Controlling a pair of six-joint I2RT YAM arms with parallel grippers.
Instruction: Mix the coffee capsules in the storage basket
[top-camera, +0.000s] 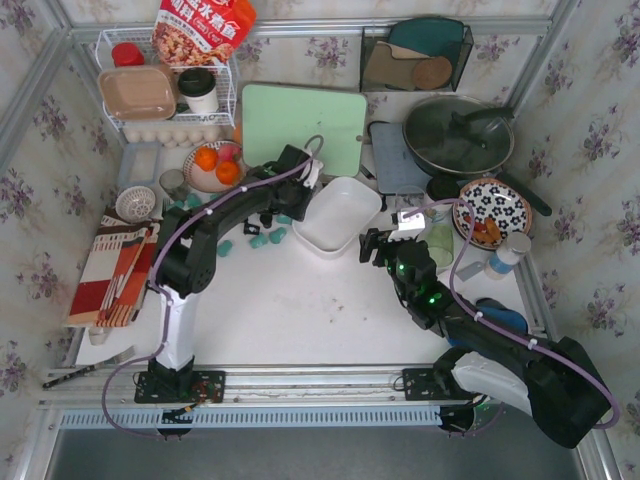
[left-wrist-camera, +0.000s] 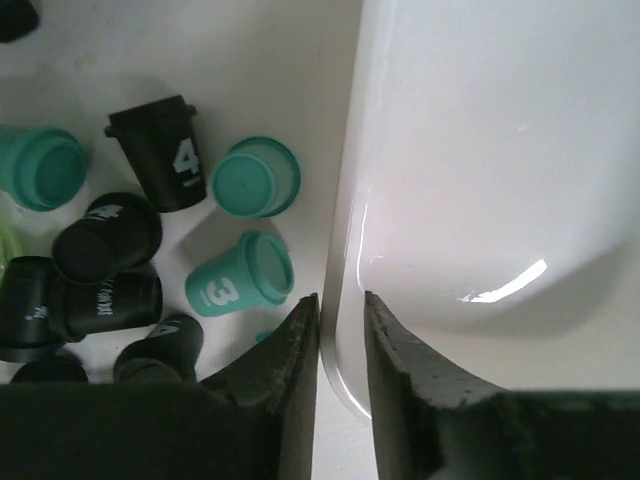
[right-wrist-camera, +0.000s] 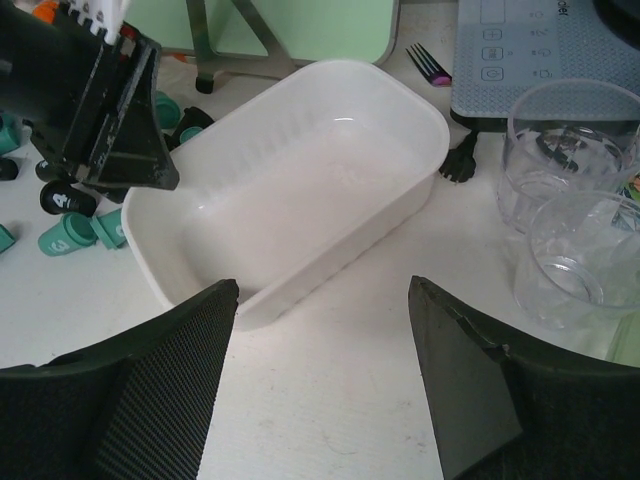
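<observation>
The white storage basket (top-camera: 345, 205) (right-wrist-camera: 300, 180) sits mid-table and is empty inside. My left gripper (top-camera: 310, 180) (left-wrist-camera: 342, 300) is shut on the basket's left rim (left-wrist-camera: 345, 230), one finger outside and one inside the wall. Black and teal coffee capsules (top-camera: 262, 238) (left-wrist-camera: 240, 275) (right-wrist-camera: 65, 235) lie in a loose pile on the table just left of the basket. My right gripper (top-camera: 375, 245) (right-wrist-camera: 325, 285) stands open over bare table at the basket's near right side, holding nothing.
Two clear glasses (right-wrist-camera: 565, 150) stand right of the basket. A green cutting board (top-camera: 303, 125), a grey scale (top-camera: 398, 160) and a lidded pan (top-camera: 458, 135) lie behind it. A plate of oranges (top-camera: 215, 165) is at the back left, a flowered plate (top-camera: 492, 210) at right.
</observation>
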